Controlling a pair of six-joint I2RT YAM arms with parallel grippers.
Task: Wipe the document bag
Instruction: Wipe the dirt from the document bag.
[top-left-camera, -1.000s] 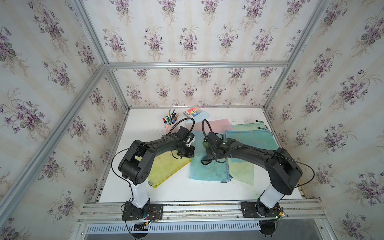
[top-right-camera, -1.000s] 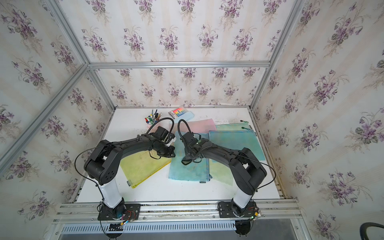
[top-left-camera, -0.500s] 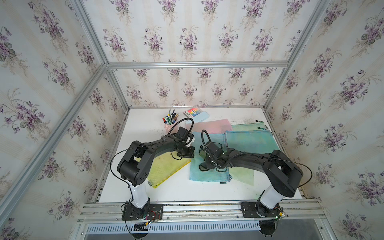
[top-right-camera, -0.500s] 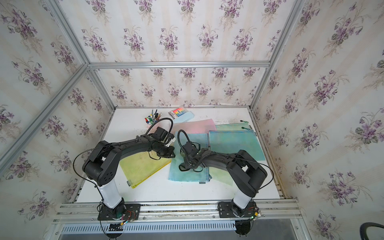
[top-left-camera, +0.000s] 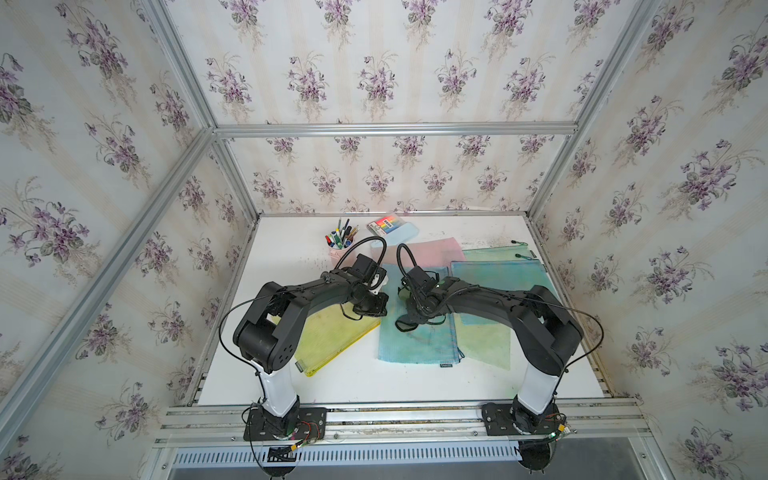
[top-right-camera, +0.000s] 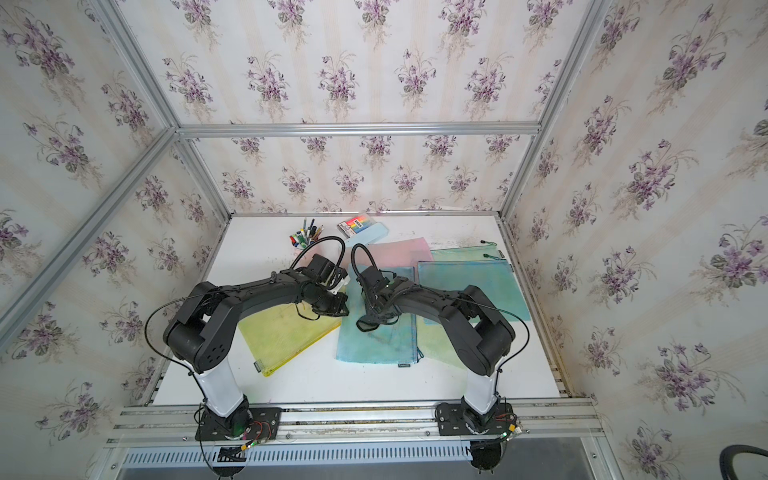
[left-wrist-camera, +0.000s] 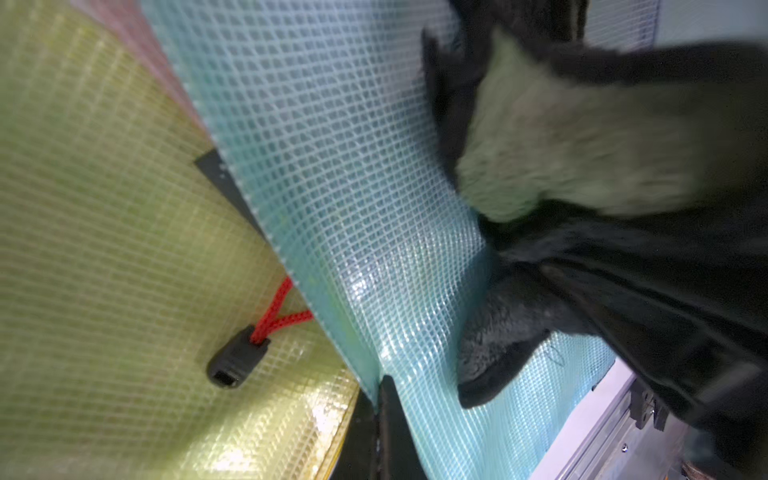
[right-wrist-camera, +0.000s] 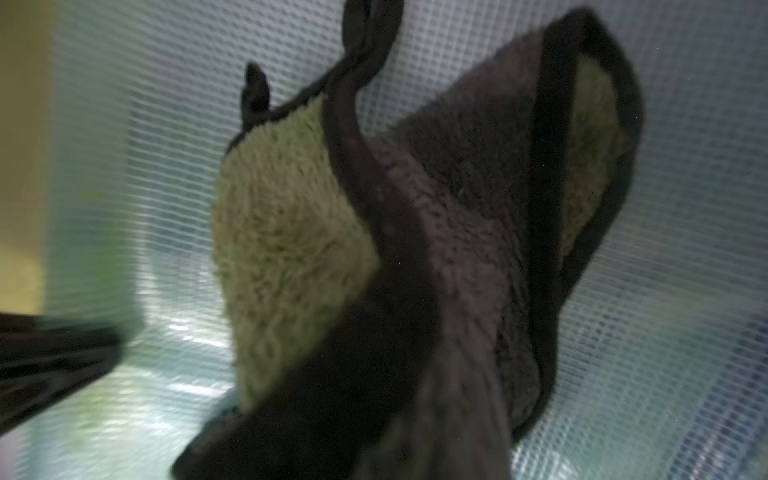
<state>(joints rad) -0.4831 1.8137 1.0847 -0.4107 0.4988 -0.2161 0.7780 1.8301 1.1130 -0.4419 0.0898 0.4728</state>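
Back comes the right gripper (top-left-camera: 417, 307), jaws clamped on the cloth (top-left-camera: 409, 323), after a stroke toward the front. The blue document bag (top-left-camera: 419, 345) lies flat, centre stage. The left gripper (left-wrist-camera: 379, 386) hasn't budged and pinches its edge. Wiping's mid-pass, and yellow-green smudges seemingly remain.

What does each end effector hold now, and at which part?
The right end effector holds the cloth by a bunched fold. The left end effector, shut, seems to pinch the blue document bag at its side edge.
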